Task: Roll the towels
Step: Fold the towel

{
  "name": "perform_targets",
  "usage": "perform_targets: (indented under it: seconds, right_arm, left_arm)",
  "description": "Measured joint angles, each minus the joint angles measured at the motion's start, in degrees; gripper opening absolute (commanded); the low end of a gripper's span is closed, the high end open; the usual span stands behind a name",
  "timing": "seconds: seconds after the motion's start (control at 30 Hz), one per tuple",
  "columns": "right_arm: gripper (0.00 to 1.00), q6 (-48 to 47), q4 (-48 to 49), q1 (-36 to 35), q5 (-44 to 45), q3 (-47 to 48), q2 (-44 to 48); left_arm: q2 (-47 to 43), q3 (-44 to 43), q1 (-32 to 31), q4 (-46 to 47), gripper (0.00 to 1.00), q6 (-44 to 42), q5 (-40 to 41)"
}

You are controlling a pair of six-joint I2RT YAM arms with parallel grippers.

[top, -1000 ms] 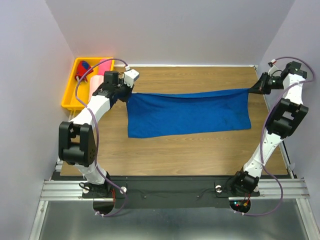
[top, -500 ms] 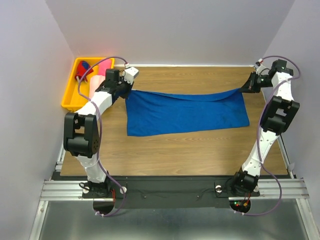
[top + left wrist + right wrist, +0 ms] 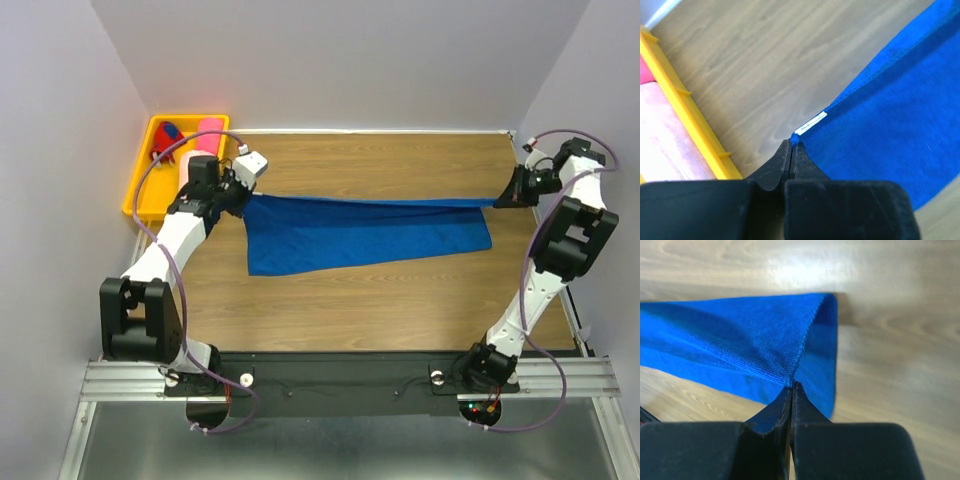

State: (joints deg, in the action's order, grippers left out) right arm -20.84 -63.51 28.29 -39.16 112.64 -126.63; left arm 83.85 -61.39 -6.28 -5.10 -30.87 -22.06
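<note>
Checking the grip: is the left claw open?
No, the left claw is shut on a corner of the long royal blue fuzzy towel.

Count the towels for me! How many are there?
3. The blue towel is stretched across the table. The hot pink towel and the pale pink towel lie in the yellow tray. More may be hidden there.

Left arm [image 3: 172, 238], right arm [image 3: 526, 295]: my link shells white, joint housings black. Purple cables [image 3: 137, 200] looped beside each. Bases [image 3: 487, 364] black, with red and green lights [image 3: 476, 408]. Fingers [image 3: 772, 170]: matte black tapered wedges.
</note>
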Motion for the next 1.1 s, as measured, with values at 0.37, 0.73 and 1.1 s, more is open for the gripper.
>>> perform_targets:
  seconds: [0.37, 0.73, 1.1]
  right_arm:
    - [0.01, -8.15, -3.96, 0.61, 2.99, -8.2, 1.95]
    - [0.01, -10.84, -4.09, 0.61, 3.63, -19.82, 2.1]
    - [0.0, -11.06, -5.05, 0.61, 3.85, -15.8, 3.8]
  left_arm:
    - [-7.17, 12.13, -0.04, -4.52, 0.0, -10.25, -1.77]
    - [-7.72, 16.09, -0.02, -4.39, 0.02, -14.6, -0.13]
    - [-10.27, 16.37, -0.02, -5.42, 0.02, -15.74, -1.14]
